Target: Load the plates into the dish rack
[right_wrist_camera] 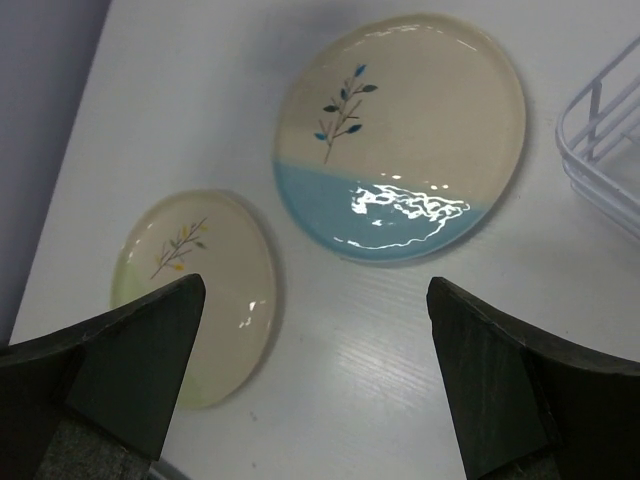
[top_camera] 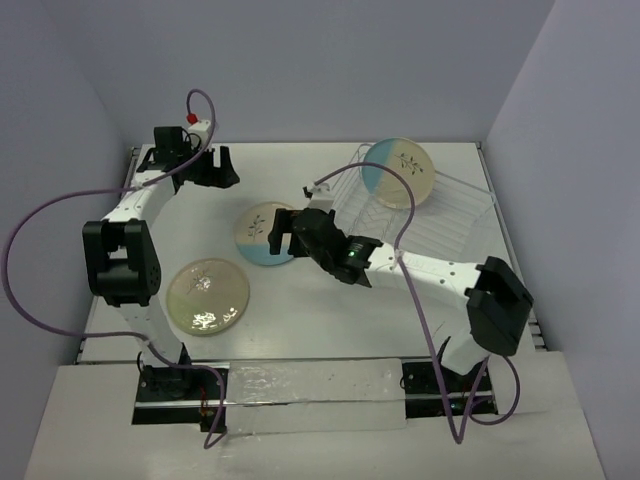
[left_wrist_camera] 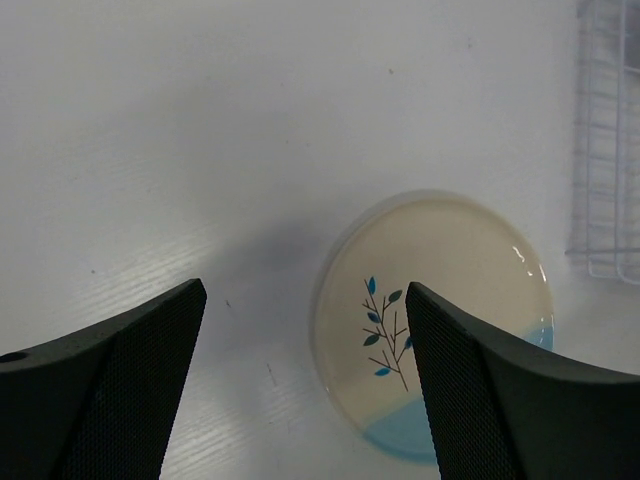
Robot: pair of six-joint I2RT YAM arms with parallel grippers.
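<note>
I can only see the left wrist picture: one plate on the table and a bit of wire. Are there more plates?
Observer: Yes, a yellowish plate lies flat, nearer the arm bases.
Visitor: Any in the rack?
Observer: One blue plate stands on edge at the far end of the rack.
Visitor: And the other arm?
Observer: The right tool, open, hangs beside your plate.

Dish rack (right_wrist_camera: pixel 598 150) cut by right edge; cream-yellow plate (right_wrist_camera: pixel 200 250) lower rim behind finger (right_wrist_camera: pixel 130 370).
</note>
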